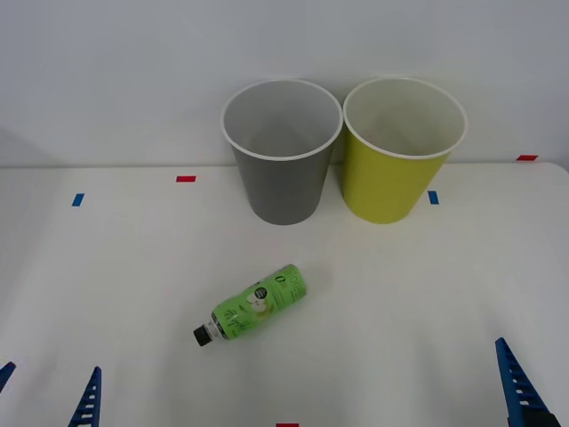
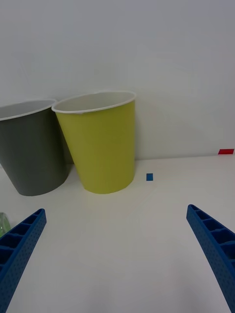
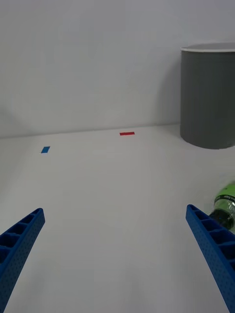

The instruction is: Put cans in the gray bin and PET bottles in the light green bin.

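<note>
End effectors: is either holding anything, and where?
Nothing held. Left end effector and right end effector are open; the PET bottle lies on the table.

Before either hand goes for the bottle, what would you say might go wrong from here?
1. The small clear plastic bottle with the green label lies on its side on the white table, so it may roll away when touched.
2. The tall gray plastic bin and the yellow-green plastic bin stand close together, so a drop could land in the wrong one.

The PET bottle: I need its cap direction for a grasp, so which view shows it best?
The front view: the PET bottle lies whole on the table, cap toward the robot's left. The left wrist view catches its cap end; the right wrist view, a sliver.
</note>
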Controlling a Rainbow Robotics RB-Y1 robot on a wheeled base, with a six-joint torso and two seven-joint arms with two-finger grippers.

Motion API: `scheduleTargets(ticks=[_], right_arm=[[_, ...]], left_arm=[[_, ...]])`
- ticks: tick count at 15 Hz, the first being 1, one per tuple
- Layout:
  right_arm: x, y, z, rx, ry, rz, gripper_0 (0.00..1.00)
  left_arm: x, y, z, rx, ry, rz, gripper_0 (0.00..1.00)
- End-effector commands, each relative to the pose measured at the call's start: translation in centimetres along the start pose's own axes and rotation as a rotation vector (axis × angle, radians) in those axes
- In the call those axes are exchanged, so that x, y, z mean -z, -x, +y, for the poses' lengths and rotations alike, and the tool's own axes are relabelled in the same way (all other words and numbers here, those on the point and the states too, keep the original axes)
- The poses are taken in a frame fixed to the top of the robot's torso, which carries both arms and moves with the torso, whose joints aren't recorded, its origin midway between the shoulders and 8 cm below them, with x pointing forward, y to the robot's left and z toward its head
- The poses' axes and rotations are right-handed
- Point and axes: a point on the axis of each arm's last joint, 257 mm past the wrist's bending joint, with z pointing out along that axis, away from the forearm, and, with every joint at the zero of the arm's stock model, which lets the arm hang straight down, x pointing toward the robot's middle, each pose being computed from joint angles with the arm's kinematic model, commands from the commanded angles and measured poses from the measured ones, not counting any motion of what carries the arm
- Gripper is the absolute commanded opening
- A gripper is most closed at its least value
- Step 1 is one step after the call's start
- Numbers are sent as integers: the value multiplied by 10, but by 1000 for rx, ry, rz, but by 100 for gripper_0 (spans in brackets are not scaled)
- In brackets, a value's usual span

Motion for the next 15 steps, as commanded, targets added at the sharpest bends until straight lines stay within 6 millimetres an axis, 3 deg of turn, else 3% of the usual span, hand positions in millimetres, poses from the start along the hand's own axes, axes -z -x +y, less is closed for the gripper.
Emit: scheduleTargets(ticks=[1,4,10,15], right_arm=[[0,0,0,0,0,0,100],[0,0,0,0,0,0,100],[0,0,0,0,0,0,100],[0,0,0,0,0,0,100]], left_arm=[[1,0,-9,-2,-46,-1,100],[-6,3,-15,-45,-126,-1,100],[-46,-8,-28,-183,-318,74,100],[-72,-15,-71,-191,-441,108,100]])
